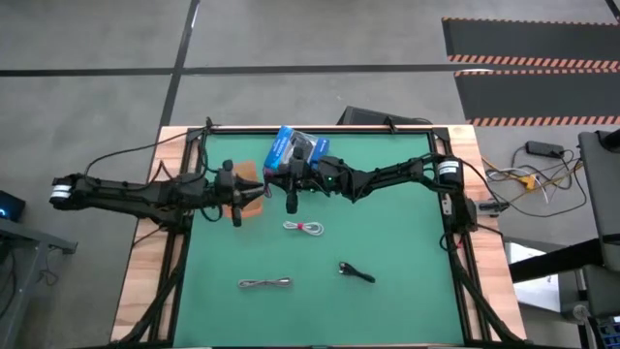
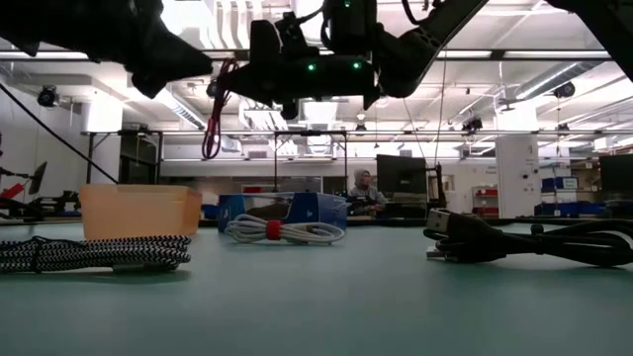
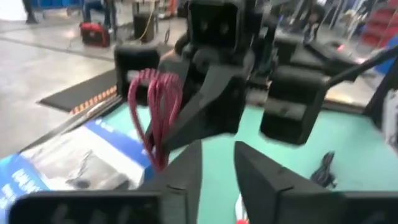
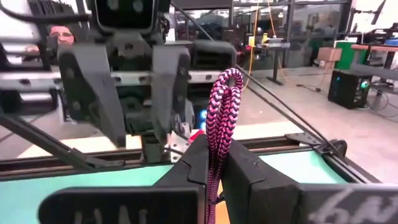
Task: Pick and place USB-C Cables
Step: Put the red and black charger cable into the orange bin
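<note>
As the right pincer [image 4: 214, 165] pinches the red cable [image 4: 219, 130], the spread left pincer [image 3: 217, 180] could snag it.

Table [image 1: 387, 291]: green mat under me, wood showing along both side edges.
Far edge: blue box [image 1: 291, 147]; tray [image 1: 254, 194] just left of it.
Middle: white cable [image 1: 303, 228].
Near edge: grey cable [image 1: 264, 283] left, black cable [image 1: 356, 272] right, well apart.

box [image 1: 295, 147] behind tray [image 1: 249, 189], three cables [image 1: 304, 228] on mat [image 1: 387, 281]
</note>
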Action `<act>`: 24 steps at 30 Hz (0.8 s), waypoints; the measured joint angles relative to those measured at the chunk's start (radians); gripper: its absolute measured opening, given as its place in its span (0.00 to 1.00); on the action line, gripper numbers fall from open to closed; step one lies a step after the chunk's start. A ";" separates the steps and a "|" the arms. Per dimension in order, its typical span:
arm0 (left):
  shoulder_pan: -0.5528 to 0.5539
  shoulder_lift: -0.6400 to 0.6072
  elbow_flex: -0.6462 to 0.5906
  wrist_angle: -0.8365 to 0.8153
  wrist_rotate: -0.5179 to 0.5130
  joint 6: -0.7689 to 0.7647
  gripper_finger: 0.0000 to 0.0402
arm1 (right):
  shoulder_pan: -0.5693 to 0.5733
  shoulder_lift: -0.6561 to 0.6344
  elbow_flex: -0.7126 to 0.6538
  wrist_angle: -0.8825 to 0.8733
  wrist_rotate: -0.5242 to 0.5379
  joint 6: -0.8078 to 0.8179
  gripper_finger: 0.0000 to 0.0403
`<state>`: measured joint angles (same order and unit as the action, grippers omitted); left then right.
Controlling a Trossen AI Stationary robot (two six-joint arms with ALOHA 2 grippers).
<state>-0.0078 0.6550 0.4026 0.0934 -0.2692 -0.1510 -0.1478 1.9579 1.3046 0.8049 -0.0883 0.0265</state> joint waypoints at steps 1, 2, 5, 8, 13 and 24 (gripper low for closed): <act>0.000 0.003 0.000 -0.015 -0.008 0.001 0.27 | 0.000 0.000 0.000 -0.003 -0.003 0.000 0.03; 0.000 0.006 0.000 -0.035 -0.025 0.004 0.30 | 0.000 -0.001 0.000 -0.009 -0.013 0.000 0.03; 0.000 0.019 0.000 -0.105 -0.115 0.003 0.39 | 0.000 -0.001 0.000 -0.015 -0.045 0.000 0.03; 0.000 0.043 0.000 -0.119 -0.233 -0.001 0.45 | 0.001 -0.002 0.000 -0.014 -0.051 0.000 0.03; 0.002 0.093 0.000 -0.032 -0.230 0.003 0.48 | 0.001 -0.002 0.000 -0.012 -0.053 -0.023 0.03; 0.000 0.191 0.000 -0.003 -0.009 0.001 0.48 | 0.000 -0.003 0.005 -0.007 -0.105 -0.076 0.03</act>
<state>-0.0079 0.8455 0.4026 0.0906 -0.2780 -0.1505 -0.1477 1.9549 1.3098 0.7983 -0.1935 -0.0493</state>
